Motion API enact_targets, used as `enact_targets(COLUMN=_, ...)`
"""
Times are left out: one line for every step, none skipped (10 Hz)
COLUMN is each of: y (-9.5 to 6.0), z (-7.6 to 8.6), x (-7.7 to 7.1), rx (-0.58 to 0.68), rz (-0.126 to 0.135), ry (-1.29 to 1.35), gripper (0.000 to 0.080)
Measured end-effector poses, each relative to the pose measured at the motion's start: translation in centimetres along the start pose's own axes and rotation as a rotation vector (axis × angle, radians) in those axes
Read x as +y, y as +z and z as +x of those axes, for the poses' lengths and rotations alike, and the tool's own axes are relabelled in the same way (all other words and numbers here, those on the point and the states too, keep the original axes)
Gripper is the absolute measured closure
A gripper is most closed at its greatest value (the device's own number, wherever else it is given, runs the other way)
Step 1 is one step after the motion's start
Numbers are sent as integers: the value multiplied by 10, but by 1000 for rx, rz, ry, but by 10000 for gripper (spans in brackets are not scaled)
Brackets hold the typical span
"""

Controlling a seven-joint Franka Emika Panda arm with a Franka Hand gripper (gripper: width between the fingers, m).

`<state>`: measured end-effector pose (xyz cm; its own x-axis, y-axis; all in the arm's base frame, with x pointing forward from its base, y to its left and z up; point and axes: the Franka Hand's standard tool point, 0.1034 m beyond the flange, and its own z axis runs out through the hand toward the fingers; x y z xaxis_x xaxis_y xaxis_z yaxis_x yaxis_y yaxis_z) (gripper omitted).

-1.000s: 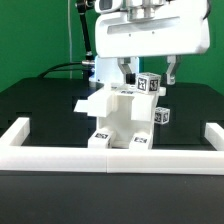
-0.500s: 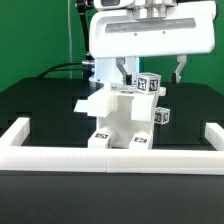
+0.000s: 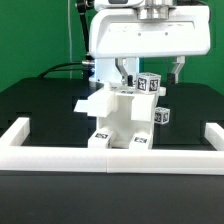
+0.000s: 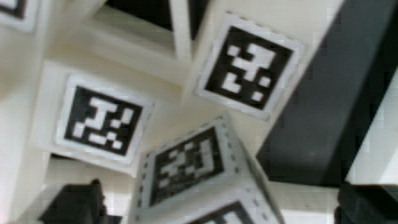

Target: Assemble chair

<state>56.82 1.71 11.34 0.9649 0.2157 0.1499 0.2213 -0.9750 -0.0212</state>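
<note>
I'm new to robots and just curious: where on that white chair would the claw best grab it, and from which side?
Probably the narrow upper part of the chair itself, not the loose tagged block on it, from above. It stands proud with flat sides, and the open gripper hangs right over it; lower down the chair is much wider.

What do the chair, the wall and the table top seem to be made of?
Chair: probably plastic, matte white; chunky blocks with even, dull faces and no gloss. Its black-and-white tags look like paper stickers.
Wall: white and dull too, perhaps plastic or foam; the pictures leave it open.
Table: black, matte, no reflections; material cannot be told.
</note>
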Motion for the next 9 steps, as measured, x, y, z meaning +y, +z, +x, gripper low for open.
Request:
enact_targets(y=0, z=0, x=1, rx=-1, rz=-2, ry=-56, gripper=151)
enact_targets(y=0, z=0, x=2, rx=-3, rz=-6, ry=-113, gripper=151)
enact_targets(y=0, z=0, x=2, rx=-3, rz=-6, ry=-135, gripper=276)
enact_targets(y=0, z=-1, x=2, rx=-4, rz=-6, ry=-129, gripper=276)
enact_targets(y=0, z=-1, x=2, rx=-4, rz=-6, ry=-129, gripper=414)
enact_targets(y=0, z=-1, x=2, rx=-4, rz=-6, ry=-129, gripper=515)
enact_targets(y=0, z=-1, x=2, rx=-4, rz=-6, ry=-113, gripper=514)
enact_targets(y=0, z=-1, x=3, rx=-3, rz=-6, ry=-97, gripper=514)
enact_targets(y=0, z=-1, x=3, rx=-3, rz=-6, ry=-97, gripper=514)
